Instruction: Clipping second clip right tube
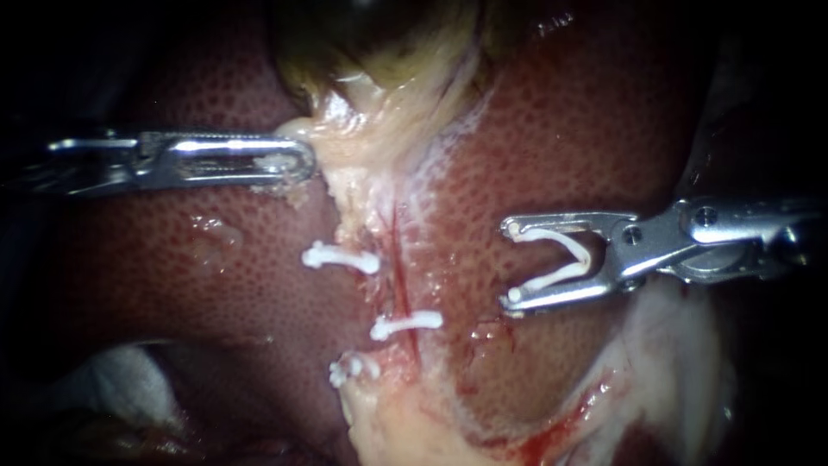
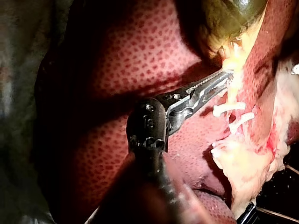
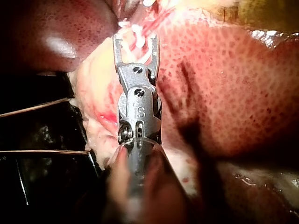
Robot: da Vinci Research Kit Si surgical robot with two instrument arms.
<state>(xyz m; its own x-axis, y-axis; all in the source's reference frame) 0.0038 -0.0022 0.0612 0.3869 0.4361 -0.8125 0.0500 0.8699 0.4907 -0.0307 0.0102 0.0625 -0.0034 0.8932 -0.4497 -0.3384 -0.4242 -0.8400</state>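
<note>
My right instrument [image 1: 511, 261] comes in from the right with its jaws spread wide, holding an open white clip [image 1: 561, 255] between them. It hovers over the liver [image 1: 552, 129], apart from the pale strip of tissue where a thin red tube [image 1: 399, 259] runs down. Three white clips sit along that strip: an upper clip [image 1: 341, 257], a middle clip [image 1: 405, 324] across the red tube, and a lower clip [image 1: 352, 368]. My left instrument [image 1: 304, 162] is shut on pale tissue [image 1: 345, 129] just below the gallbladder [image 1: 379, 43]. In the right wrist view my right instrument [image 3: 135, 41] points at the clips.
Dark red liver [image 1: 172, 259] lies on both sides of the strip. Pale fatty tissue [image 1: 673, 362] with a bloody edge lies at the lower right. White gauze-like material [image 1: 121, 371] shows at the lower left. The left wrist view shows my left instrument [image 2: 225, 77] at the pale strip.
</note>
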